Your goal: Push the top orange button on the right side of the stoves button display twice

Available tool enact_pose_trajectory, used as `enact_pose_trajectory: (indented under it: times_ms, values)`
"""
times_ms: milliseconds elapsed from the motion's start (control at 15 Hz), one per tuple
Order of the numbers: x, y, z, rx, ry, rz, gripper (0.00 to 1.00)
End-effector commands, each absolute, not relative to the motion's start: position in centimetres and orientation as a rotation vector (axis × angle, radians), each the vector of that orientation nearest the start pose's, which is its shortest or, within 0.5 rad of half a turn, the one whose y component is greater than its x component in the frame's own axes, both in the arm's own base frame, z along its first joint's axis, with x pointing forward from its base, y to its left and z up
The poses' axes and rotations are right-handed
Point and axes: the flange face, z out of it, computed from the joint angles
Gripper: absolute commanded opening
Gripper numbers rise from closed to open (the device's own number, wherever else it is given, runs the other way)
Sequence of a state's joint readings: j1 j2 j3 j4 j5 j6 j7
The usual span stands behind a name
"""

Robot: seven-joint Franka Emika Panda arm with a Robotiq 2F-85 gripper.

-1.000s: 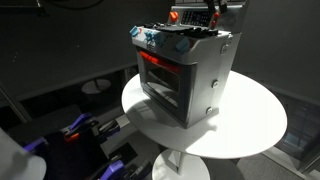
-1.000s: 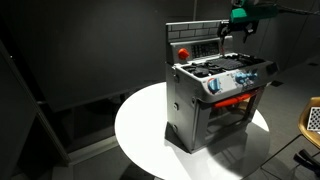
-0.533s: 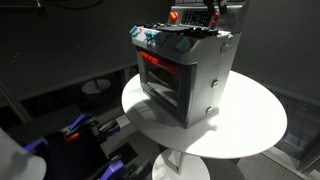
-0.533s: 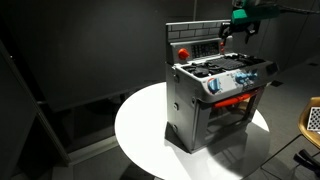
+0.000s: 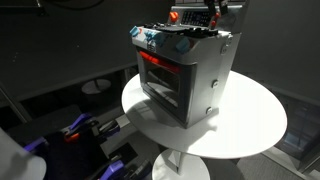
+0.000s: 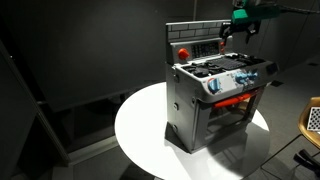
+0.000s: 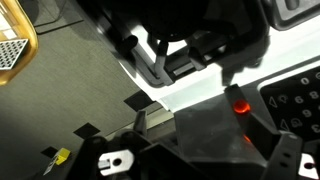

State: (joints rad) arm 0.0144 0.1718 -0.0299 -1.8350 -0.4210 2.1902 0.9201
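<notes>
The silver-grey toy stove [image 5: 185, 75] stands on a round white table [image 5: 250, 125]; it also shows in the other exterior view [image 6: 215, 95]. Its upright button display [image 6: 198, 42] rises at the back. My gripper [image 6: 237, 32] hangs at the display's right end, above the cooktop, and sits at the top edge of an exterior view [image 5: 212, 12]. In the wrist view the gripper [image 7: 192, 82] looks open and empty, and one fingertip [image 7: 231, 84] sits just above a glowing orange button [image 7: 241, 105] on the dark panel. Whether it touches the button is not clear.
Blue knobs [image 6: 228, 82] line the stove front above the red-glowing oven door [image 5: 160, 75]. A larger red button [image 6: 183, 52] sits at the display's left end. A yellow chair stands beside the table, and a small yellow tag lies on the floor.
</notes>
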Motion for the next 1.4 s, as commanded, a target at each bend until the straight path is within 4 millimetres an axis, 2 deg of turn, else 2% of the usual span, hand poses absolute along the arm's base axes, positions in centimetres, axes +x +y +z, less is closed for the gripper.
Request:
enact_pose_trajectory:
  times_ms: [0, 867, 1000, 1333]
  values:
    - [63.2, -2.4, 46.2, -3.120, 1.216, -0.551, 1.00]
    - [64.8, -2.8, 45.6, -3.112, 1.200, -0.566, 1.00]
    - [64.2, -2.7, 45.9, -3.113, 1.199, -0.554, 1.00]
    - [60.7, -1.6, 46.8, -3.135, 1.153, -0.445, 1.00]
